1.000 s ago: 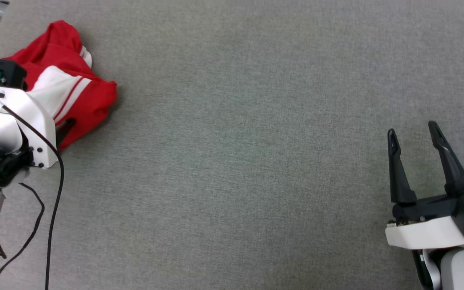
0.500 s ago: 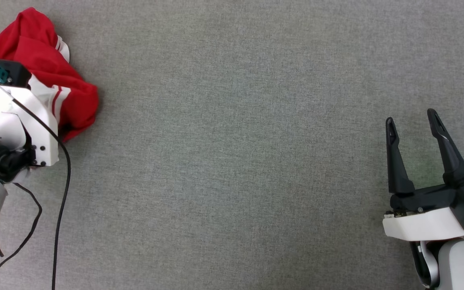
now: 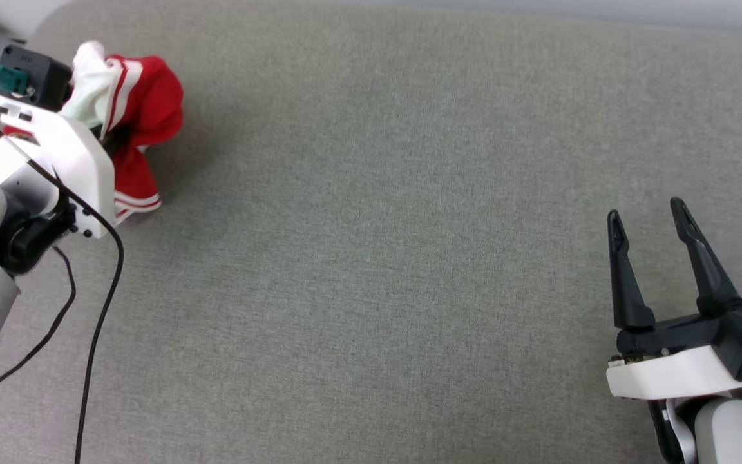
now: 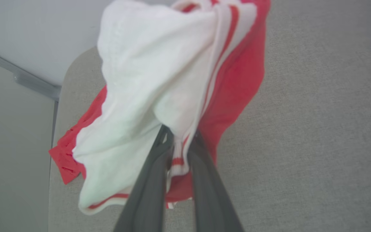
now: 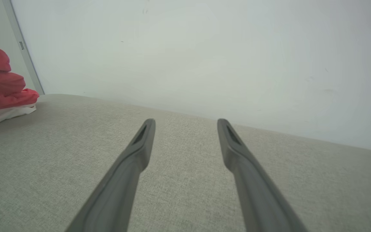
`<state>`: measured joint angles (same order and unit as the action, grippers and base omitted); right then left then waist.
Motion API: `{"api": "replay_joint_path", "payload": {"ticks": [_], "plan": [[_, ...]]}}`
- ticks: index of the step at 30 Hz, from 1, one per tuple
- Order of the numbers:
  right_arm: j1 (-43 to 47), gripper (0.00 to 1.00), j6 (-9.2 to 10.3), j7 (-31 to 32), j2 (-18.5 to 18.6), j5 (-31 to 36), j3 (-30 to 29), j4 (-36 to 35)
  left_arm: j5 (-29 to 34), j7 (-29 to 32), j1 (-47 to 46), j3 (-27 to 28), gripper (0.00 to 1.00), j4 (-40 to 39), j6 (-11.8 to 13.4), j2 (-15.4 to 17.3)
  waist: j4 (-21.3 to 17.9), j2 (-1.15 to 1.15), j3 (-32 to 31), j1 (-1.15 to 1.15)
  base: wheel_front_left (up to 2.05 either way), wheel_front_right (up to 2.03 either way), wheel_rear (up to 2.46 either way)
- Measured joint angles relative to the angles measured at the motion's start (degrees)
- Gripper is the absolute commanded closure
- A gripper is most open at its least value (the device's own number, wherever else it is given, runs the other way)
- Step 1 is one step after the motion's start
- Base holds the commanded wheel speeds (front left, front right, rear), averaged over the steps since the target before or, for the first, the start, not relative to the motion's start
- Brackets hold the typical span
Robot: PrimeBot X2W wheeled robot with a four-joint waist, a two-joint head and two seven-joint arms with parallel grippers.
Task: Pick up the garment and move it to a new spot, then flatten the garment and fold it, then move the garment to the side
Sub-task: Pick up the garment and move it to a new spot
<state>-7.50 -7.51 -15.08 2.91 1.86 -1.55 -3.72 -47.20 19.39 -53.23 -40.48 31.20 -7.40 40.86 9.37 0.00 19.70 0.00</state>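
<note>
Red jersey garment (image 3: 145, 109) with white sleeves and striped trim hangs bunched over the far left corner of the grey cloth-covered desk (image 3: 409, 258), and its lower hem seems to touch the surface. The left claw (image 4: 180, 137) is clenched on a sleeve fold, probably to carry the garment to a new spot. The right claw (image 3: 645, 209) waits spread and empty near the right edge, so the middle is free.

Light bright, even, diffuse. Faint soft shadow by garment (image 3: 145, 109), far-left corner of grey surface (image 3: 371, 258). Wrist views: fingers (image 4: 147, 193) near lens blurred; garment's white sl. washed out.
</note>
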Motion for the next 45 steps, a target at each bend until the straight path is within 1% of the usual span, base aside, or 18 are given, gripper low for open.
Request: {"api": "replay_joint_path", "payload": {"ticks": [4,8,10,15,19,24,27,32,34,36,39,43,45], "plan": [[0.82,0.0,0.0,0.0,0.01,-1.26,-0.11,0.29,0.65,-1.49,-1.44,-2.29,1.0,-5.09,0.0,0.89,0.04,0.0,-2.71,0.0,0.0,0.0,0.0],[1.54,0.0,-0.01,0.0,0.0,-2.47,-0.19,0.52,2.32,-2.44,-2.84,-3.77,1.0,-9.25,0.0,0.27,-0.74,0.0,-4.53,0.0,0.0,0.0,0.0],[1.54,0.0,-0.01,0.0,0.0,-3.08,-0.32,0.52,3.16,-2.43,-3.36,-4.78,1.0,-11.15,0.01,-0.49,-1.72,0.0,-4.93,0.0,0.0,0.0,0.0],[1.43,0.0,0.0,0.0,0.01,-4.5,-0.67,0.56,5.8,-2.7,-5.24,-7.35,1.0,-15.03,0.01,-3.77,-5.03,0.0,-5.23,-0.01,0.0,0.0,0.0],[1.31,0.0,0.0,0.0,0.02,-5.55,-1.08,0.56,7.5,-3.01,-7.11,-10.21,1.0,-16.75,0.01,-7.67,-8.21,0.0,-4.84,0.0,0.0,0.0,0.0],[1.06,0.0,-0.01,0.0,0.02,-6.57,-2.35,0.55,9.36,-4.6,-9.38,-14.71,1.0,-16.75,0.0,-14.02,-12.12,0.0,-3.6,0.0,0.0,0.0,0.0],[0.59,0.0,0.0,0.0,0.03,-6.97,-3.19,0.58,9.67,-5.54,-10.15,-18.47,1.0,-15.15,0.0,-18.37,-14.07,0.0,-2.6,0.0,0.0,0.0,0.0],[0.04,0.0,0.0,0.0,0.02,-7.42,-4.01,0.58,9.11,-6.73,-9.94,-26.79,1.0,-10.39,0.0,-25.52,-16.5,0.0,-0.78,0.0,0.0,0.0,0.0],[-0.35,0.0,-0.01,0.0,0.02,-7.45,-4.27,0.56,8.61,-7.08,-8.84,-29.82,1.0,-8.12,0.0,-27.92,-17.12,0.0,-0.07,0.0,0.0,0.0,0.0],[-0.58,0.0,0.0,0.0,0.02,-7.46,-4.49,0.57,8.0,-7.3,-6.99,-31.65,1.0,-6.14,0.01,-30.38,-17.54,0.0,0.55,0.0,0.0,0.0,0.0],[-0.81,0.0,-0.01,0.0,0.01,-7.45,-4.49,0.59,8.26,-7.15,-4.49,-32.73,1.0,-3.64,0.01,-33.12,-17.92,0.0,1.33,0.0,0.0,0.0,0.0],[-1.28,0.0,-0.01,0.0,0.01,-7.38,-4.45,0.79,12.27,-3.79,0.68,-32.83,1.0,-3.08,0.02,-35.35,-18.1,0.0,1.96,0.0,0.0,0.0,0.0],[-1.51,0.0,-0.01,0.0,0.01,-7.35,-4.49,0.87,13.23,-2.87,2.83,-32.83,1.0,-3.45,0.03,-36.02,-17.99,0.0,2.08,0.0,0.0,0.0,0.0]]}}
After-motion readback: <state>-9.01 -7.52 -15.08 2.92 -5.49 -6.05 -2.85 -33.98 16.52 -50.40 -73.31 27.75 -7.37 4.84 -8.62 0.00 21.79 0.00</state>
